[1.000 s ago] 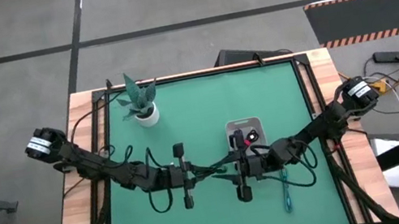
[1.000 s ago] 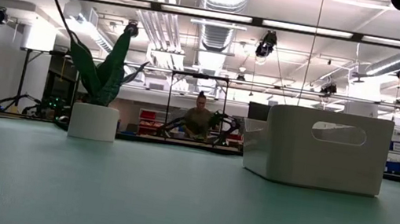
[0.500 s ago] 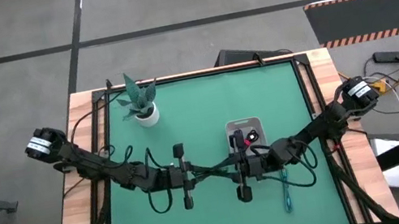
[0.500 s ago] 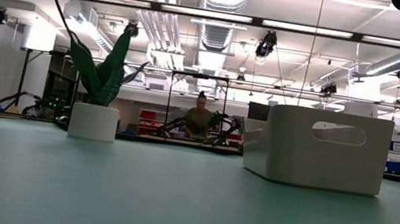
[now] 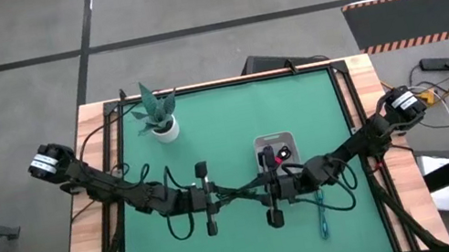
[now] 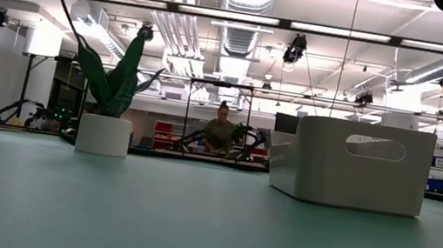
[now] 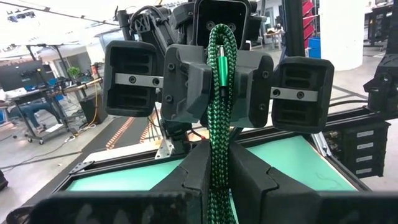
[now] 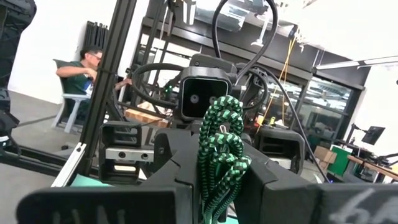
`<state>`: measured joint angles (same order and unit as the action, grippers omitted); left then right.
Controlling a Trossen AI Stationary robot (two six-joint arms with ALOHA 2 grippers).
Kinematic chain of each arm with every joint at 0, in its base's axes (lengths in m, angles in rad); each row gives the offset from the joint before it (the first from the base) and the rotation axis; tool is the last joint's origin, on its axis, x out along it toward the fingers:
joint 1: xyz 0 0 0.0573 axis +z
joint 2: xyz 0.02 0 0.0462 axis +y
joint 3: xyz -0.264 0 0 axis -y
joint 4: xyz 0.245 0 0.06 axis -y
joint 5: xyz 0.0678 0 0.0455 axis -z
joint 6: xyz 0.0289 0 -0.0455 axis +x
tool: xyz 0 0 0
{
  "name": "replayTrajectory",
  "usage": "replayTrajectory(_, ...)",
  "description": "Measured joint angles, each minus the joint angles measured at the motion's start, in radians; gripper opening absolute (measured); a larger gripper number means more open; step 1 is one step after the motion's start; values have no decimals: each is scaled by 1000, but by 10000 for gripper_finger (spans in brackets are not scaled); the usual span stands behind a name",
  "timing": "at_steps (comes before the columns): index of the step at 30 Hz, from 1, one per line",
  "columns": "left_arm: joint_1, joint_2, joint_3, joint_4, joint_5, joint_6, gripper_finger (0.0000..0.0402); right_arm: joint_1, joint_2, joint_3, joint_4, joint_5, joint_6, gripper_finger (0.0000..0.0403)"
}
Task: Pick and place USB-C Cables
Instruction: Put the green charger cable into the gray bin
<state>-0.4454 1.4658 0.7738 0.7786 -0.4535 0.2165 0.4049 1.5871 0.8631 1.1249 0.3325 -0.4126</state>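
Green braided cable (image 7: 222, 118) is what I see stretched between my two grippers above the middle of the green mat (image 5: 223, 117). My left gripper (image 7: 219, 177) has its fingers clenched on one end of it, with the metal plug pointing up between them. My right gripper (image 8: 214, 180) is clenched on the other end, where the cable (image 8: 221, 149) bunches in loops above the fingers. From above, both grippers face each other over the mat, the left gripper (image 5: 207, 198) and the right gripper (image 5: 269, 190) near each other. Just behind the right one stands the white tray (image 5: 257, 146), holding a black and red cable (image 5: 282, 153). A teal cable (image 5: 322, 218) lies on the mat near the right arm. A potted plant (image 5: 158, 114) stands at the far left corner.
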Motion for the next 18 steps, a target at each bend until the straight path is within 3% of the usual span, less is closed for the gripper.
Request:
replayTrajectory(8,0,0,0,-11,3,-3,42,0,0,-1,-11,0,-2,52)
replayTrajectory(18,0,-1,0,-21,3,-29,140,0,1,-2,-24,7,-18,52)
